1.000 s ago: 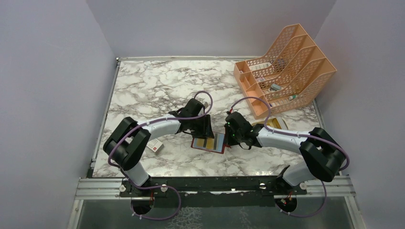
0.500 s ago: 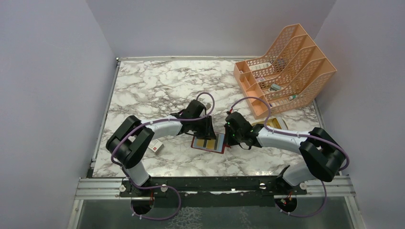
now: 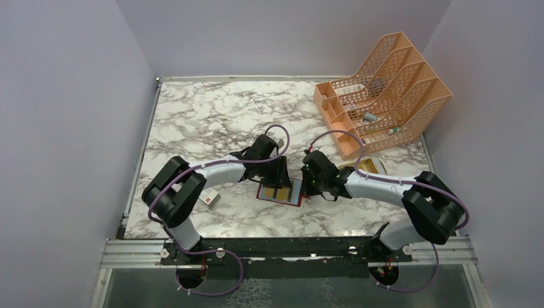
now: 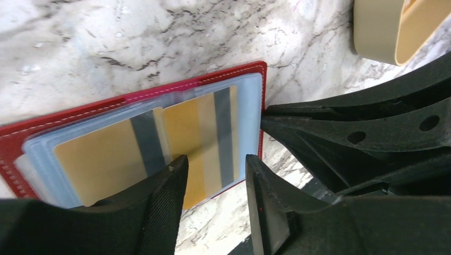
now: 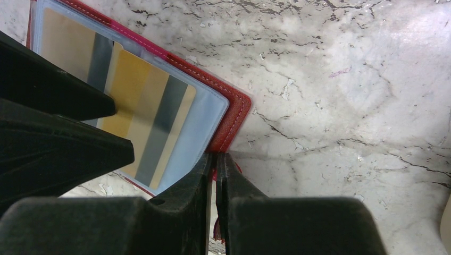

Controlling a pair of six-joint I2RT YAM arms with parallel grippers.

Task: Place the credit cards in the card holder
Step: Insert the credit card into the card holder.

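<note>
Pushed further in since a second ago, the gold card [image 4: 186,127] sits nearly seated in the card holder [image 5: 235,119], open on the bench [image 5: 345,79]; left gripper [image 4: 214,162] hovers open above it, right gripper [image 5: 213,159] clamps the holder's edge.

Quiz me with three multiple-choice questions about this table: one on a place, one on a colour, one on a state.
1. Where does the card holder lie? A) between the left gripper and right gripper B) in the file rack C) on the beige tray
2. What colour are the cards showing inside it? A) green B) gold C) white
3. How is the card holder? A) snapped shut B) standing upright C) open flat
Answers: 1 A, a gripper sits at each side; 2 B, gold faces with dark stripes; 3 C, its inside faces up on the table.
</note>
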